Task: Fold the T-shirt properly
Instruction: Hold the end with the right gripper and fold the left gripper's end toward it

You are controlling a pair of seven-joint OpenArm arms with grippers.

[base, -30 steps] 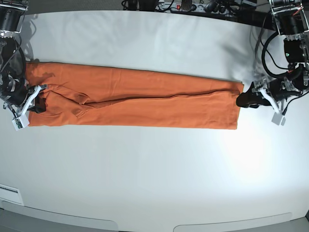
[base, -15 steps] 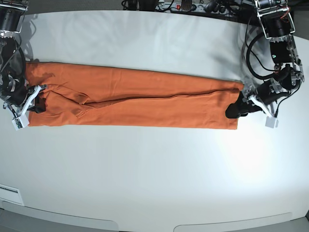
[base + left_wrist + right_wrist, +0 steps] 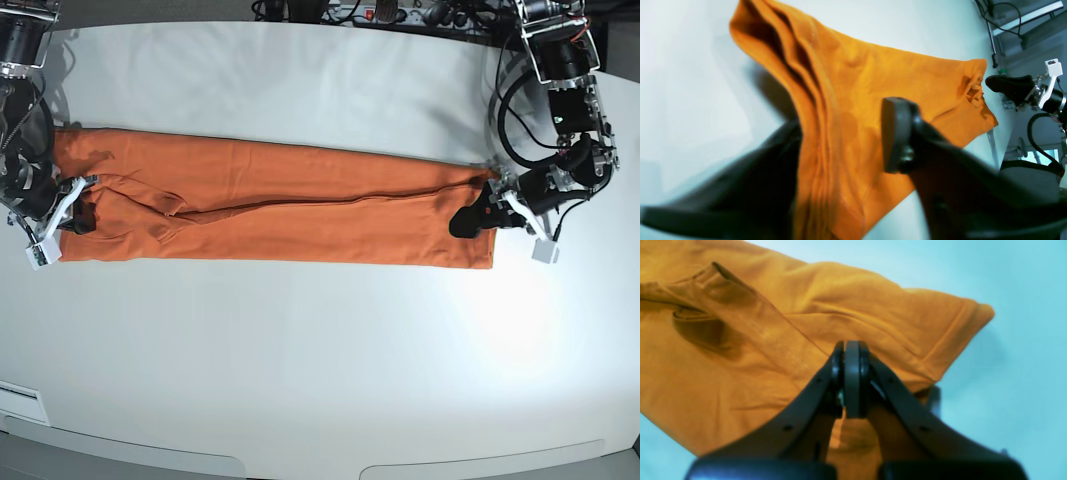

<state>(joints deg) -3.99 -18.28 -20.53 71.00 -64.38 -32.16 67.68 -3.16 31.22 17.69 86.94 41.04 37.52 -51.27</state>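
Base view: the T-shirt [image 3: 270, 205], folded into a long orange strip, stretched flat across a white table [image 3: 320, 350] from one arm to the other. At the strip's right end, the left gripper [image 3: 476, 217], reaching in over the hem, dark fingertips above the cloth. At the opposite end, the right gripper [image 3: 78, 207], held above the sleeve-and-collar end of the strip.

Left wrist view: two dark fingers [image 3: 897, 133] spread wide apart, a ridge of bunched orange fabric [image 3: 826, 133] rising between them, nothing pinched. Far end of the garment visible beyond, with the other arm's gripper [image 3: 1013, 87] beside it.

Right wrist view: fingers [image 3: 852, 376] pressed together over the orange cloth [image 3: 773, 340]; whether any fabric is caught between the pads, impossible to tell. A hemmed sleeve [image 3: 950, 336] lying just past the fingertips, pale table surface [image 3: 1023, 373] alongside.
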